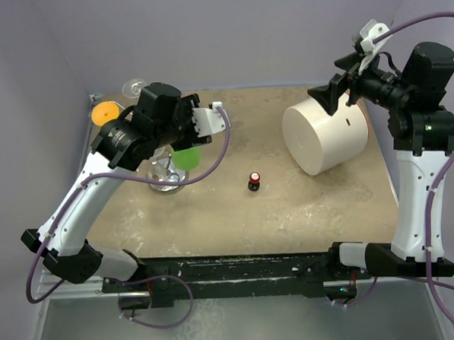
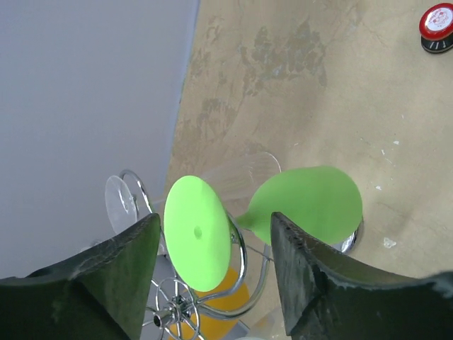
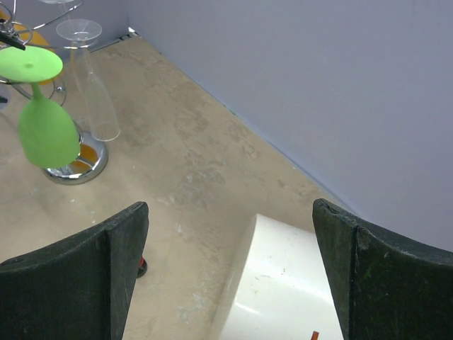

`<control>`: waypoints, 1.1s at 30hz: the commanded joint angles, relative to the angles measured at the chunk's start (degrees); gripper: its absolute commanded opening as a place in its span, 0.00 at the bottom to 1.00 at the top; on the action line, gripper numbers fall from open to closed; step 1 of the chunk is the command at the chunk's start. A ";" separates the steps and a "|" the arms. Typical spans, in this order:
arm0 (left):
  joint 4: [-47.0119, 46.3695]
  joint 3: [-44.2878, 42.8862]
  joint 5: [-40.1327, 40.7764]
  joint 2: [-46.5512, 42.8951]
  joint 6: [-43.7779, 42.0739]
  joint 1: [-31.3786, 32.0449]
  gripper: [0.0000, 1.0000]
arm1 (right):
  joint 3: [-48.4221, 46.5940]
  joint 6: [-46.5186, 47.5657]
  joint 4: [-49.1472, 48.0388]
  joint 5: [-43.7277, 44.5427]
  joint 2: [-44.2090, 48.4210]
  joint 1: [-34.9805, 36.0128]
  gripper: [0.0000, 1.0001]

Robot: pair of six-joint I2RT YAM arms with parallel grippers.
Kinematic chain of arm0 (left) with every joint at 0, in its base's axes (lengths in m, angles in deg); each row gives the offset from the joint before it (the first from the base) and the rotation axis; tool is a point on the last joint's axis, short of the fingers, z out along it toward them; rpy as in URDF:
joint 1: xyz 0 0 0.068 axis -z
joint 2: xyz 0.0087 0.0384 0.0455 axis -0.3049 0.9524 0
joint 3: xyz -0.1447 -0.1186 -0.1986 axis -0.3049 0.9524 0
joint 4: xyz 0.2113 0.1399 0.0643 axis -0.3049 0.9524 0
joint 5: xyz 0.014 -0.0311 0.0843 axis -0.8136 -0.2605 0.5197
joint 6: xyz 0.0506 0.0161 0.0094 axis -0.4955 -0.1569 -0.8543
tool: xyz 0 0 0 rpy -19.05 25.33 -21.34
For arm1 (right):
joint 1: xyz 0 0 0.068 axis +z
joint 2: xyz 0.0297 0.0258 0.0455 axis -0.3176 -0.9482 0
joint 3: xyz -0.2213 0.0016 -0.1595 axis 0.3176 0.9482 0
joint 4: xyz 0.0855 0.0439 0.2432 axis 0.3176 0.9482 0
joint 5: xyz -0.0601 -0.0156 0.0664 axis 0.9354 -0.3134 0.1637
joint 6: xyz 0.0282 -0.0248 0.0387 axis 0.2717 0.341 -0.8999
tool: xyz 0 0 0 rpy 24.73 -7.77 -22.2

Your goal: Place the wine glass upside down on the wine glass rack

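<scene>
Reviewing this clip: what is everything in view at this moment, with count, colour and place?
Green wine glass: one, green, hanging upside down on the rack.
Clear wine glasses: at least two, transparent, hanging beside the green one.
Orange wine glass: one, orange, rack's far-left side, mostly hidden.
Silver metal wine glass rack: one, silver, table's far left.
Big white cylinder: one, white, table's right.
Small red-capped black object: one, table centre.
Tan table: one.
Left gripper: fingers open around the green glass's foot.
Right gripper: fingers open, empty, raised above the cylinder.

The stemmed wine glass (image 2: 311,205) was lime green; the curled-wire wine glass rack (image 3: 95,166) shone silver. The table (image 1: 237,223) was mottled beige, the big cylinder (image 1: 324,138) plain white.
</scene>
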 commanded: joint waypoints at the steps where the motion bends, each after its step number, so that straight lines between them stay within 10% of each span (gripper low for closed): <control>1: -1.64 0.04 -3.29 -1.28 3.02 0.20 0.71 | -0.54 -0.46 -2.37 -0.38 -0.38 -0.37 1.00; 9: -1.51 -0.68 -5.17 -1.72 6.58 0.22 1.00 | -0.08 0.82 -0.37 1.10 -0.98 -0.37 1.00; 33: -10.70 -7.97 -3.98 -5.75 24.27 -13.77 0.99 | -1.86 2.85 0.49 9.44 -6.18 -0.30 1.00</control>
